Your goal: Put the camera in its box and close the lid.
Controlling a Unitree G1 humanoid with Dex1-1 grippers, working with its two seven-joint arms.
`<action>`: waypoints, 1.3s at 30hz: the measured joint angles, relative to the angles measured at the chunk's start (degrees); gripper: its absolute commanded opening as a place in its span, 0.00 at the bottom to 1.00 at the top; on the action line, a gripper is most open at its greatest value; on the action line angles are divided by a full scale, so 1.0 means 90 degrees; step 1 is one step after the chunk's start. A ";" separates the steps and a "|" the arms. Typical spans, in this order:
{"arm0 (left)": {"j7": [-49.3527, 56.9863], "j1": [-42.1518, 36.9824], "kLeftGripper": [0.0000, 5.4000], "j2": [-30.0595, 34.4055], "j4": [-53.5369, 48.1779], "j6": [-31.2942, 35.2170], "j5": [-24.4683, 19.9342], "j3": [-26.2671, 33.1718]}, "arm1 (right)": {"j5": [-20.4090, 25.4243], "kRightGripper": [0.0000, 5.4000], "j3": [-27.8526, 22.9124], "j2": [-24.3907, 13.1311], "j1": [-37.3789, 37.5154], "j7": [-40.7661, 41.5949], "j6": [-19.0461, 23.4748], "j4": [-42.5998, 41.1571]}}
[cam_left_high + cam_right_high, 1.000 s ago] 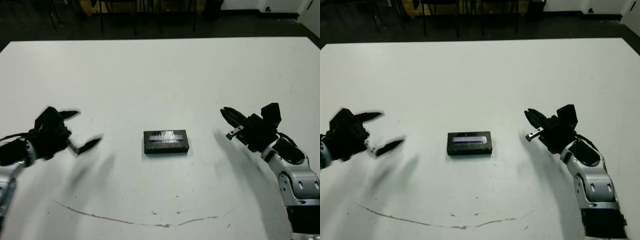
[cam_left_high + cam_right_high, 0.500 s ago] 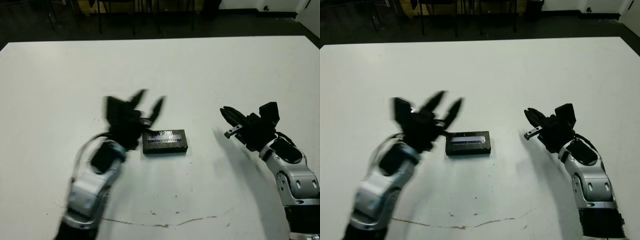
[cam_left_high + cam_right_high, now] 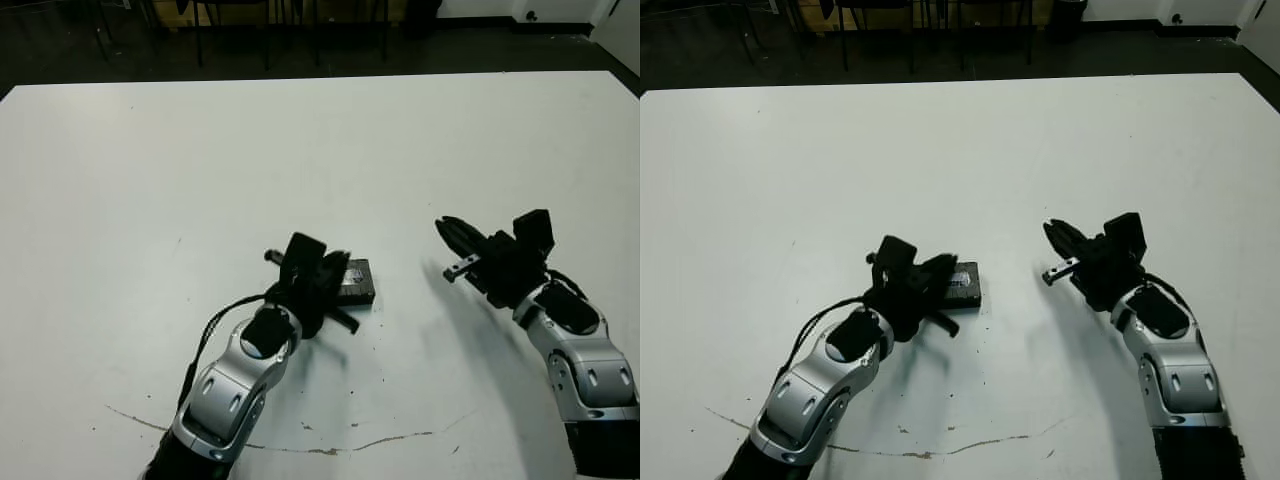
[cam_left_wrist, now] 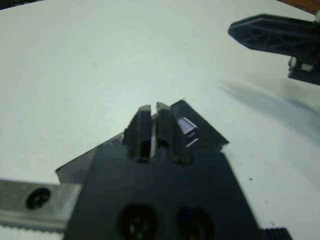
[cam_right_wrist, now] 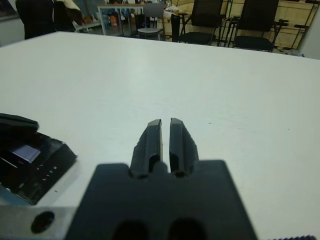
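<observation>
We look down on a wide white desk (image 3: 330, 130), bare but for one small black stack near its middle. Our left arm (image 3: 235, 375) reaches in from the near side, its gripper (image 3: 318, 283) over the stack's left end; the wrist view shows those jaws pressed together on nothing, hovering just above the black top. Our right arm (image 3: 575, 345) waits well apart to the right, its gripper (image 3: 458, 245) off the desk, jaws all but shut and empty. The stack is the box (image 3: 962, 285) with the lid (image 4: 192, 127) lying on it; only its right end shows. We cannot see the camera, so we judge it is already inside. The job looks nearly finished: what seems left is pressing the lid fully home, if it is not seated yet.
</observation>
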 measured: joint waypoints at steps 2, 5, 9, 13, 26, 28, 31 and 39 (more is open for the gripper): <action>0.0072 0.0039 0.00 -0.0042 0.0023 0.0003 0.0051 0.0017 | -0.0057 0.00 0.0008 -0.0004 0.0004 -0.0008 -0.0001 -0.0009; 0.0111 0.0068 0.00 -0.0109 0.0047 0.0018 0.0065 0.0125 | -0.0065 0.00 -0.0004 -0.0004 0.0013 -0.0040 0.0060 -0.0090; 0.0096 0.0061 0.00 -0.0143 0.0065 0.0129 0.0053 0.0310 | 0.0029 0.00 -0.0037 -0.0004 0.0014 -0.0037 0.0164 -0.0110; -0.0081 0.0063 0.00 -0.0084 0.0039 0.0165 0.0000 0.0392 | 0.0145 0.00 -0.0090 -0.0002 0.0019 0.0022 0.0192 -0.0110; -0.0924 0.1474 0.00 0.1426 -0.1523 -0.1528 -0.0241 0.1436 | 0.0254 0.00 -0.0120 0.0145 0.0553 -0.0162 0.0191 -0.0751; -0.0926 0.1610 0.00 0.1535 -0.1833 -0.1915 -0.0310 0.1786 | 0.0253 0.00 -0.0120 0.0221 0.0646 -0.0278 0.0192 -0.0916; -0.0918 0.1837 0.00 0.1516 -0.2074 -0.2514 -0.0576 0.2340 | 0.0167 0.00 -0.0108 0.0310 0.0776 -0.0425 0.0046 -0.1046; -0.0736 0.1768 0.00 0.1415 -0.1418 -0.3972 -0.1171 0.3686 | -0.0337 0.00 0.0006 0.0516 0.1042 -0.0793 -0.0638 -0.1286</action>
